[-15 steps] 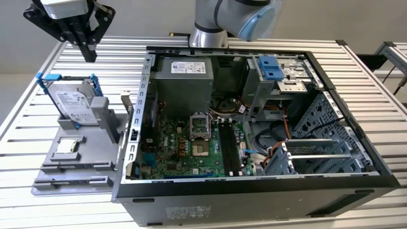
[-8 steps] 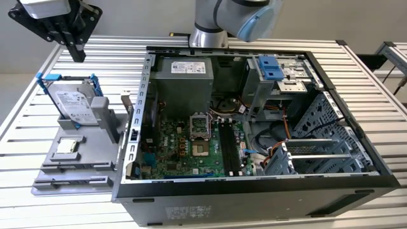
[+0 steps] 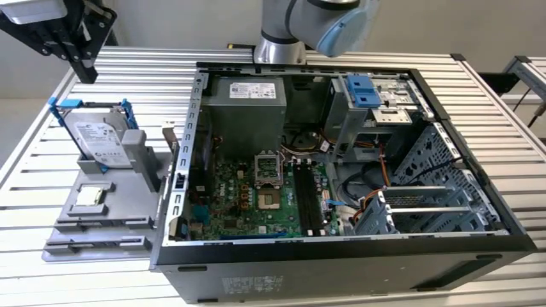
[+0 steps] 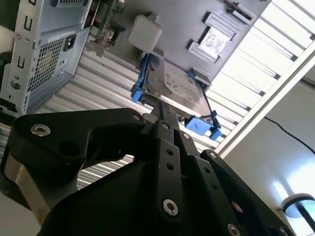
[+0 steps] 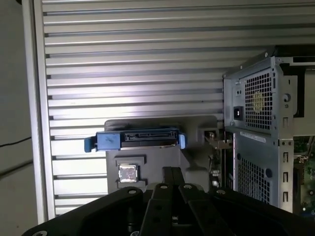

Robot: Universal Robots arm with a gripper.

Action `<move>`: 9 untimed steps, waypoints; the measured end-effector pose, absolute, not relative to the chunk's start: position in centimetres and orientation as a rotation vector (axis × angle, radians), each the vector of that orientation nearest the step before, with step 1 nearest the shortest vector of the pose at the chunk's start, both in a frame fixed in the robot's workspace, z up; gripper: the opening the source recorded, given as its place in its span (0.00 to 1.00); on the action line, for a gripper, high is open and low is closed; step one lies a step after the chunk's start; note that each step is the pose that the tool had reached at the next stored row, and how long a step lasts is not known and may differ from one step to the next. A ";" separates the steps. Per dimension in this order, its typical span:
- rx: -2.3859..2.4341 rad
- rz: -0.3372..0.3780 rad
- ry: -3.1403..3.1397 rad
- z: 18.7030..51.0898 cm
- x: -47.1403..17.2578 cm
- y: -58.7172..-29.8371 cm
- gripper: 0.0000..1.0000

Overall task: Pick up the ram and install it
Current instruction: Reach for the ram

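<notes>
The claw (image 3: 85, 73) hangs high with its fingers pressed together and nothing between them. Beneath it a hard drive (image 3: 101, 144) stands in a grey tray (image 3: 128, 192). Farther from the claw lies a square chip (image 3: 91, 197). Past that, the tray slots look empty, and I can see no ram. It should be light, stiff and brittle, so pinch its flat faces mid-length, clear of the contacts. The open computer case (image 3: 341, 246) sits well away from the claw.

HDD (image 3: 101, 142), CPU (image 3: 91, 197) on holder (image 3: 107, 231), beside PC case (image 3: 341, 272)
</notes>
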State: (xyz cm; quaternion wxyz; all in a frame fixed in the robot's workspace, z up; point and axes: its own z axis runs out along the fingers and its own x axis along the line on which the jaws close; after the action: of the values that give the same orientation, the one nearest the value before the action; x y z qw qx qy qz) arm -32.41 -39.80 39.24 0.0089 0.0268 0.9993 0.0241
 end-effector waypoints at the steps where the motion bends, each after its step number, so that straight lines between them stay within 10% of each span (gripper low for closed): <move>1: 0.084 0.075 3.122 39.2 -32.7 -39.8 0.00; 9: 0.082 0.075 3.122 39.2 -35.0 -39.8 0.00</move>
State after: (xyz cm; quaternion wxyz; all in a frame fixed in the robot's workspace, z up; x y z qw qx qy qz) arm -35.03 -39.80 39.24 0.0087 0.0261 0.9993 0.0241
